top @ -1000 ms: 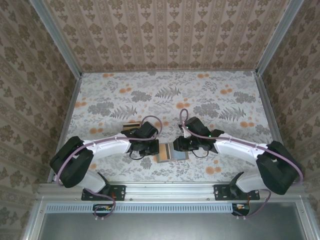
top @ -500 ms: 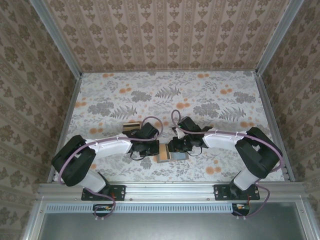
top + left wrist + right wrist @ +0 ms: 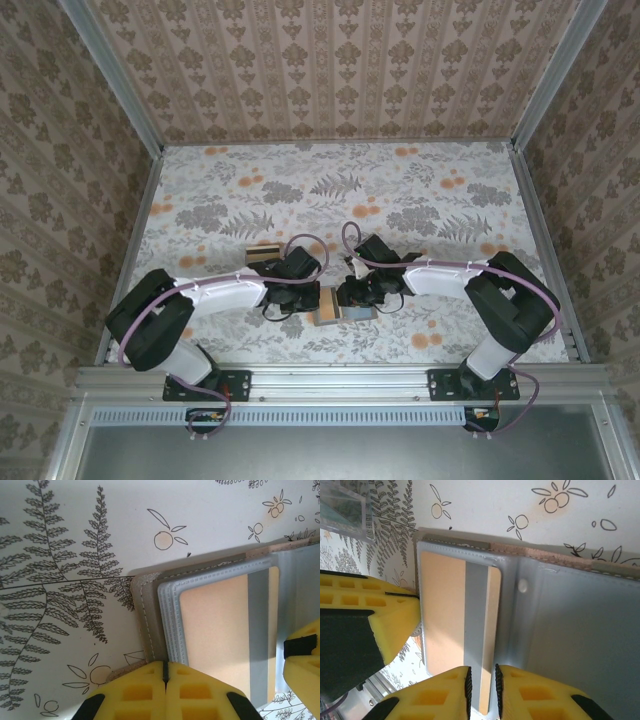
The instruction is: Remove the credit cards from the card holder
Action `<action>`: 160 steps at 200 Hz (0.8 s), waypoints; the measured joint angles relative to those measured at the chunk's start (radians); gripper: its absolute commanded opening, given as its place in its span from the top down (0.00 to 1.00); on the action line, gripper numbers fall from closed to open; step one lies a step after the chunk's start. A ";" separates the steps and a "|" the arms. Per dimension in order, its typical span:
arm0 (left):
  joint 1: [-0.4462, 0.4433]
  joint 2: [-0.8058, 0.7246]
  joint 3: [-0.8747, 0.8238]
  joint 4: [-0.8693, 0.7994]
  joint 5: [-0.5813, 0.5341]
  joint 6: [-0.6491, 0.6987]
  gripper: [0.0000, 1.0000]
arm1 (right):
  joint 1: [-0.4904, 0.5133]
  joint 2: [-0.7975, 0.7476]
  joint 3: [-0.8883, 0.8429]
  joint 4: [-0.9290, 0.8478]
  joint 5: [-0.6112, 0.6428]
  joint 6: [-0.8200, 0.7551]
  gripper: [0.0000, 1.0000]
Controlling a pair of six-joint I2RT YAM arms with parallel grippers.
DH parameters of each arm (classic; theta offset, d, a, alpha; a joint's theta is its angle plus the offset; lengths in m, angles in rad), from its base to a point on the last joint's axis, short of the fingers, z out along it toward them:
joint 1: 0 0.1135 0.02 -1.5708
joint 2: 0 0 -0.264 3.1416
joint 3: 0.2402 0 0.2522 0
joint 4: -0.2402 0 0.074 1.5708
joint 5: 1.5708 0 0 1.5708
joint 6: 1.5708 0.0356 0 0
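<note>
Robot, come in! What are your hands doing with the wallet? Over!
Left gripper shut, pressing card holder edge. Right gripper closing on tan credit card, still pocketed. Nothing blocking.

Left end effector (image 3: pixel 164 680): yellow fingers pressed together at bottom edge. Just above, open card holder (image 3: pixel 150 630) lies flat on fern-print worktop (image 3: pixel 65 555). Tan-orange credit card (image 3: pixel 215 630) sits in its blue-grey pocket. Another yellow finger (image 3: pixel 302 665) at right.

Floral tabletop (image 3: pixel 330 190), damask-patterned walls (image 3: pixel 330 60) around.
</note>
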 measured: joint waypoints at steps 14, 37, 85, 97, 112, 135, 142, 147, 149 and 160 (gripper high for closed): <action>0.000 0.002 0.002 0.000 0.000 0.000 1.00 | 0.000 0.006 0.000 0.001 -0.004 0.000 0.77; 0.000 0.004 0.004 -0.003 0.000 0.000 1.00 | 0.000 0.023 0.000 0.001 -0.009 0.000 0.77; -0.002 0.011 0.012 -0.011 -0.002 0.000 1.00 | -0.001 0.042 0.004 0.013 -0.031 0.004 0.79; -0.002 0.011 0.014 -0.014 -0.003 0.000 1.00 | -0.001 0.043 0.005 0.013 -0.033 0.007 0.82; -0.006 0.013 0.017 -0.018 -0.008 0.000 1.00 | -0.001 0.043 0.005 0.015 -0.034 0.005 0.93; -0.006 0.013 0.018 -0.021 -0.011 0.000 1.00 | -0.004 0.043 0.007 0.014 -0.037 0.010 1.00; -0.006 0.013 0.019 -0.023 -0.011 0.000 1.00 | -0.004 0.043 0.007 0.014 -0.037 0.010 1.00; -0.006 0.014 0.020 -0.023 -0.011 0.000 1.00 | -0.004 0.043 0.007 0.014 -0.037 0.010 1.00; -0.006 0.014 0.020 -0.023 -0.011 0.000 1.00 | -0.004 0.043 0.007 0.014 -0.037 0.010 1.00; -0.006 0.015 0.022 -0.027 -0.012 0.000 1.00 | -0.006 0.043 0.007 0.013 -0.037 0.010 1.00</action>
